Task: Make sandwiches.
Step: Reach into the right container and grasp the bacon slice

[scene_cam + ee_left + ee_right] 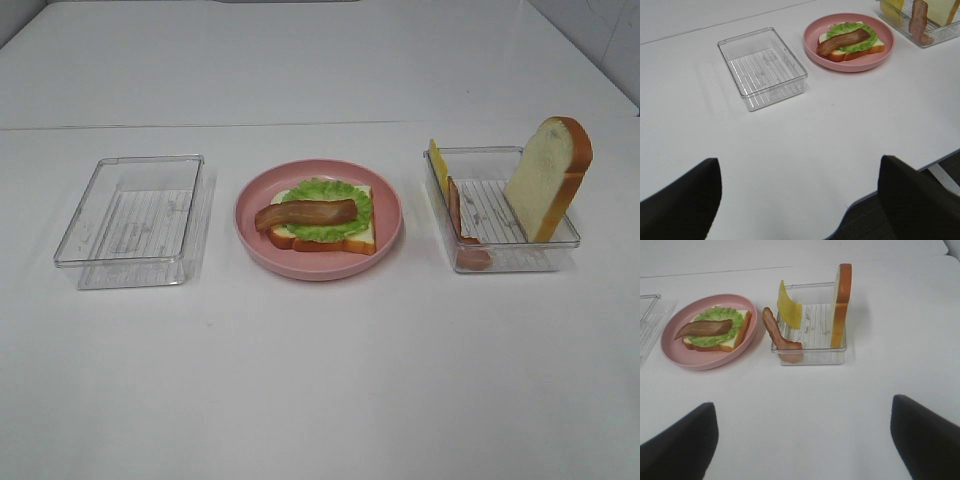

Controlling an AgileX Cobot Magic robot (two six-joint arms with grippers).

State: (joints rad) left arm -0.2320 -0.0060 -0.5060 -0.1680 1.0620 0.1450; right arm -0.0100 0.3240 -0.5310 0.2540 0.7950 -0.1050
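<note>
On the pink plate (390,215) in the middle lies the open sandwich: a bread slice (362,235), green lettuce (322,190) and a bacon strip (305,214) on top. The right clear tray (500,255) holds a yellow cheese slice (438,160), a second bacon strip (455,208) leaning on its wall, and an upright bread slice (548,175). My left gripper (799,165) hangs open over bare table, well short of the plate (850,65). My right gripper (804,407) is open too, short of the tray (810,355). Neither holds anything, and neither shows in the high view.
An empty clear tray (130,215) stands left of the plate. In the left wrist view the table's front edge (900,177) runs close to the left gripper. The white table (320,380) stretches wide in front of the trays.
</note>
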